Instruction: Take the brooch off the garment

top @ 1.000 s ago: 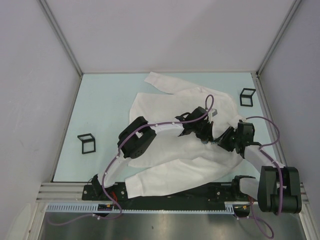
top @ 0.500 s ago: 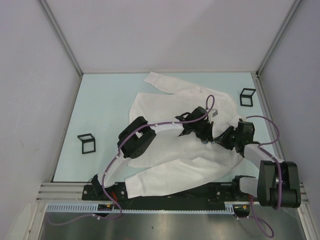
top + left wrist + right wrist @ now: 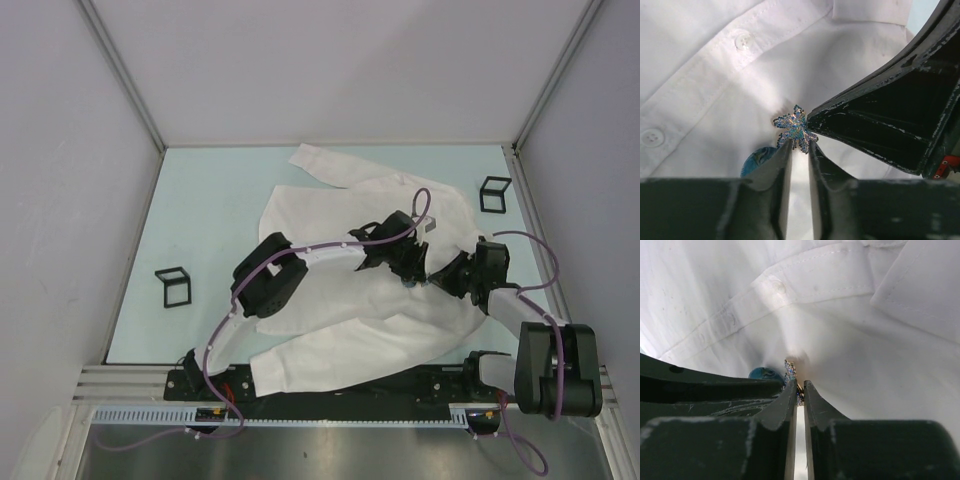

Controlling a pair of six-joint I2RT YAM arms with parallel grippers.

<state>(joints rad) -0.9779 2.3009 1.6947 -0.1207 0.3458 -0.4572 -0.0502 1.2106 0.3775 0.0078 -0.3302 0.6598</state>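
Where the white garment (image 3: 330,200) was spread over the pale table (image 3: 200,210), both grippers were recorded tip to tip on its right half, near the collar.

Item: brooch (image 3: 795,130), small, star-like, set with blue and silver stones. It was seen lying on the shirt front, just beside the button placket (image 3: 695,85) with its two buttons (image 3: 743,40).

Item: left gripper (image 3: 799,149). Its jaws were narrowly parted and gripped nothing. The brooch was placed directly at its fingertips and just beyond them; whether they touched could not be told.

Item: right gripper (image 3: 797,387). Its jaws were drawn in to a thin slit, and the edge of the brooch was pinched between the tips. In the left wrist view its fingertip was met at the brooch's right side.

Item: blue rounded object (image 3: 757,157), close beside the brooch; its nature was not determined.

Item: two black wire cubes, one at the table's left (image 3: 172,286) and one at its far right (image 3: 494,193), both well apart from the brooch.
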